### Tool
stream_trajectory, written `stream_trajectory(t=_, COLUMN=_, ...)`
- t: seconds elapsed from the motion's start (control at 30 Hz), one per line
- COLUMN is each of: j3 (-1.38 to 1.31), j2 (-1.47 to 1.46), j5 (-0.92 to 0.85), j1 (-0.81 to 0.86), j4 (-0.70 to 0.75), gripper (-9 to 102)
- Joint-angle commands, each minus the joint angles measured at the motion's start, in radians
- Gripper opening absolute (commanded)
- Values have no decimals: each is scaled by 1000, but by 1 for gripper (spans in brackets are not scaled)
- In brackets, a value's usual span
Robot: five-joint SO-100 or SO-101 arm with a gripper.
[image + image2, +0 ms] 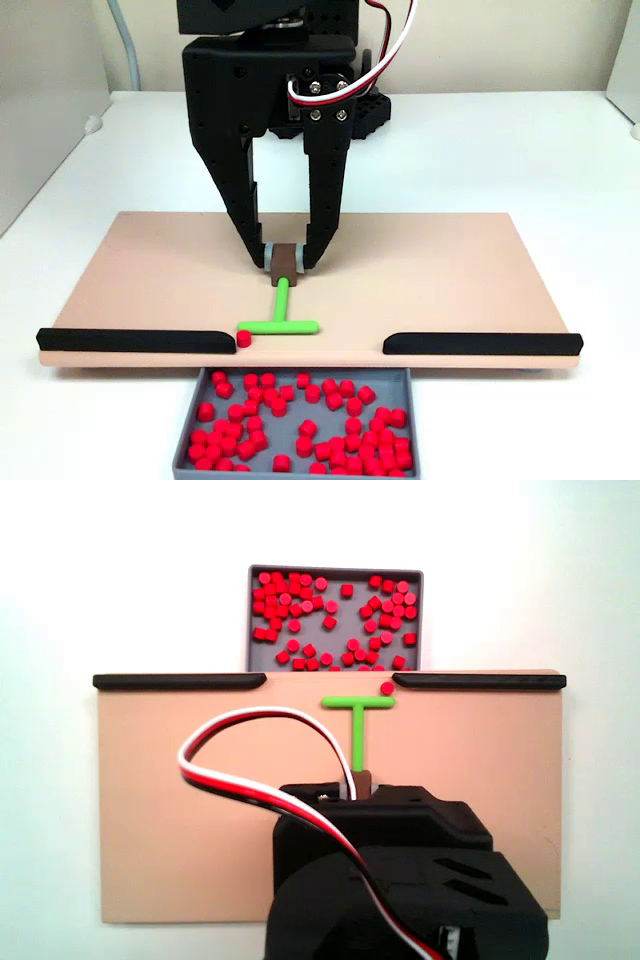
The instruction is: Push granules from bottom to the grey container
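**One granule left on board, rest in tray**

Front fixed view: gripper closed down on brown block topping the green pusher. Fingers pinch the block from both sides, narrow gap, block filling it. Pusher stem runs from block toward the tray-side board edge, crossbar flat on board, just short of the gap between the two black bars.

Single granule on board, touching or just beside the crossbar's left end in this view, next to the inner end of the left bar. Exact contact hard to tell.

Tray butted against the board edge, centred under the gap, holding the granules in a loose scatter, denser toward its lower corners.

Rear fixed view: arm body covers the gripper, so grasp not readable here; only the block top peeks above the housing. Gained instead: full tray outline, granules spread across its floor, and the whole board. Pusher crossbar near the gap, stray granule at its right end in this view, beside the right bar's inner tip. Red-white-black cable loops over the board.
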Motion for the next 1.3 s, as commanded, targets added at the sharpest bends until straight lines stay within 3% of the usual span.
stream_trajectory(t=0.0, j3=-34, j2=-5, j5=12, j1=-11, j4=0, gripper=0)
stream_trajectory(t=1.07, j3=-184, j2=-98, j5=49, j1=-35, j4=14, gripper=0)
stream_trajectory(t=1.27, j3=-287, j2=-138, j5=71, j1=-48, j4=81, gripper=0)
